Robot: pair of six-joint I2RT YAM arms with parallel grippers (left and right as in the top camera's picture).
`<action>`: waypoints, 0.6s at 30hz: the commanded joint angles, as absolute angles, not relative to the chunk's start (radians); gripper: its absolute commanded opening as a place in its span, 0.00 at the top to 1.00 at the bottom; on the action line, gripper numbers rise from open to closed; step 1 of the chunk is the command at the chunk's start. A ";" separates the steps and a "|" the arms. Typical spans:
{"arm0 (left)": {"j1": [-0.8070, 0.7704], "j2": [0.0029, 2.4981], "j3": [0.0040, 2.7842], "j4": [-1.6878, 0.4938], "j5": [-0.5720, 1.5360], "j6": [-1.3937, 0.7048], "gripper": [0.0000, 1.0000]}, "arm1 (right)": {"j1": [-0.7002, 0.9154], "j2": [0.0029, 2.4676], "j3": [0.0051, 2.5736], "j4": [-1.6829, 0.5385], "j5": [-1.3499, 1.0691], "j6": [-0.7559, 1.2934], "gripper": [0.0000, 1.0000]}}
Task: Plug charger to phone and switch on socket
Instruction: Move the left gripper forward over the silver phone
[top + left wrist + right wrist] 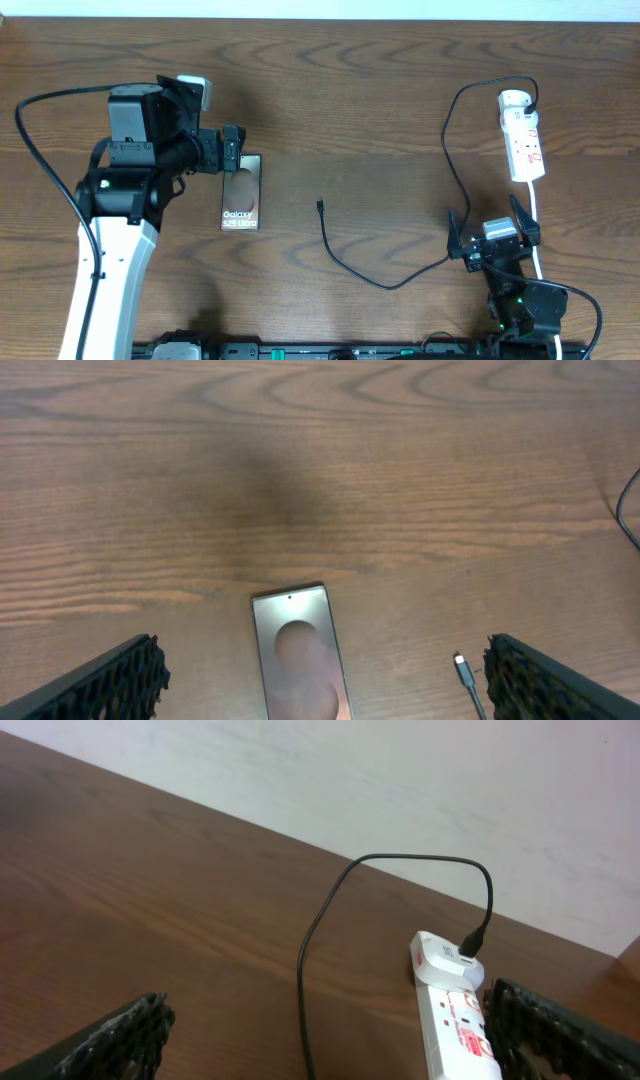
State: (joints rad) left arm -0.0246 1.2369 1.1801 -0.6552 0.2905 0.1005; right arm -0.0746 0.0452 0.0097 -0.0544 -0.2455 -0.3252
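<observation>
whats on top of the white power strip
The charger has its white plug pushed into the far end of the socket, and small red marks show on the face. The outlet beneath the plug is covered, so it cannot be seen.

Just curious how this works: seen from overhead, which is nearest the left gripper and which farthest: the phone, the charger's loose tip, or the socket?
1. Phone, right by the left gripper.
2. Charger tip, in the middle.
3. Socket, at the opposite end.
</observation>
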 commanded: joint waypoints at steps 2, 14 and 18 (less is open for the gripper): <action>-0.030 1.264 1.227 -0.685 0.307 0.088 0.02 | -0.078 0.046 0.006 -0.056 -0.238 -0.315 0.01; -0.030 1.341 1.226 -0.744 0.332 0.091 0.02 | -0.078 0.046 0.006 -0.056 -0.237 -0.315 0.01; -0.030 1.341 1.226 -0.752 0.332 0.088 0.02 | -0.078 0.046 0.006 -0.056 -0.238 -0.315 0.01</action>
